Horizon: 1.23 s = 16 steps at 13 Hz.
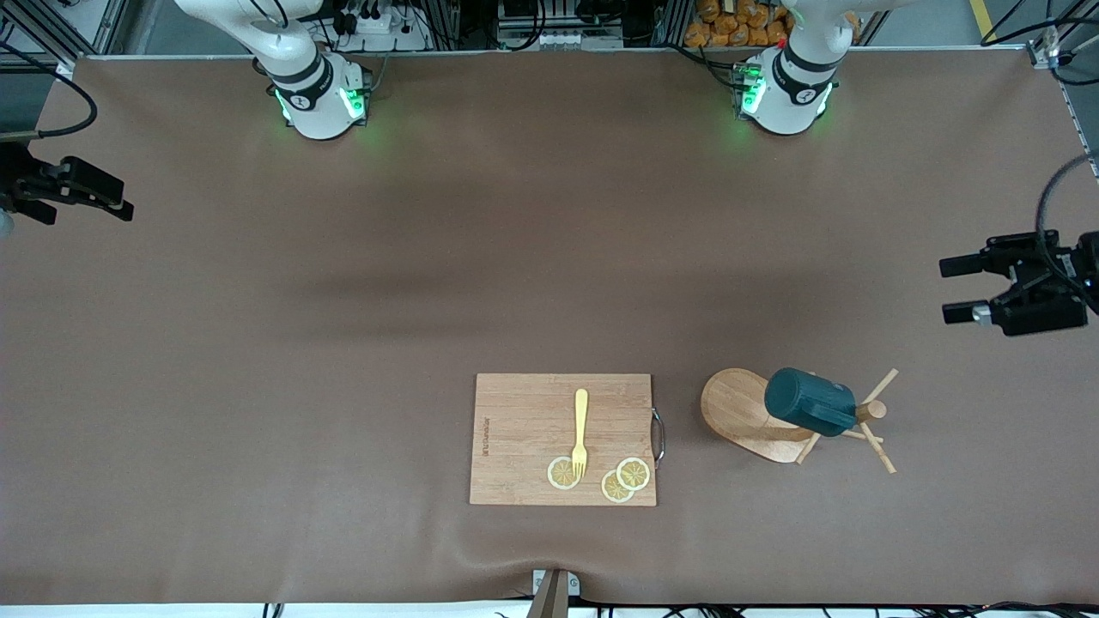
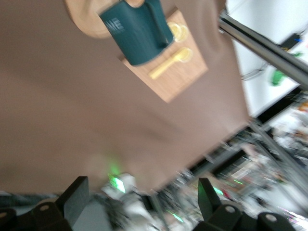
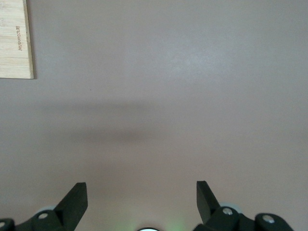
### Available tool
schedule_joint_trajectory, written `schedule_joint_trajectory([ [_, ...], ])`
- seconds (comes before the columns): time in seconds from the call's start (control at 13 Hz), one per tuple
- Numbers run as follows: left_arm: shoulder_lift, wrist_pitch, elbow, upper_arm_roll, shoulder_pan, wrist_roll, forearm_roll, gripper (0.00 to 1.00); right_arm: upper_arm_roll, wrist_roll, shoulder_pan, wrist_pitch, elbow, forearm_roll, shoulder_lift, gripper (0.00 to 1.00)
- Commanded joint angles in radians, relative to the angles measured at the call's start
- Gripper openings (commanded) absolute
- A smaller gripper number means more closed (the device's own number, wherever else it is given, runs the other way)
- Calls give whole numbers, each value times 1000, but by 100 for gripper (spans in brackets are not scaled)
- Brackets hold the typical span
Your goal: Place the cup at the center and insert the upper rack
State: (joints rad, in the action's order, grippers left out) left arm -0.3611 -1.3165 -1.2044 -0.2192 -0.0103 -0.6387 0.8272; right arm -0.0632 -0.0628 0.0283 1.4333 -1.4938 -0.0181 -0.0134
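Note:
The dark teal cup hangs on its side on the upper rack, a light wooden mug tree with an oval base, a post and thin pegs. The rack stands toward the left arm's end of the table, beside the cutting board. In the left wrist view the cup covers part of the rack's base. My left gripper hovers open and empty over that end of the table, apart from the rack; its own view shows it wide open. My right gripper waits open over the right arm's end, above bare table.
A rectangular wooden cutting board lies near the table's front edge, with a yellow fork and lemon slices on it. A corner of the board shows in the right wrist view. A brown mat covers the table.

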Motion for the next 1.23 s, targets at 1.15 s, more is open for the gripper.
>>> schedule_joint_trajectory([
  [1.15, 413, -233, -446, 342, -14, 444, -841, 100, 2, 3, 1, 2, -11, -5, 15, 100],
])
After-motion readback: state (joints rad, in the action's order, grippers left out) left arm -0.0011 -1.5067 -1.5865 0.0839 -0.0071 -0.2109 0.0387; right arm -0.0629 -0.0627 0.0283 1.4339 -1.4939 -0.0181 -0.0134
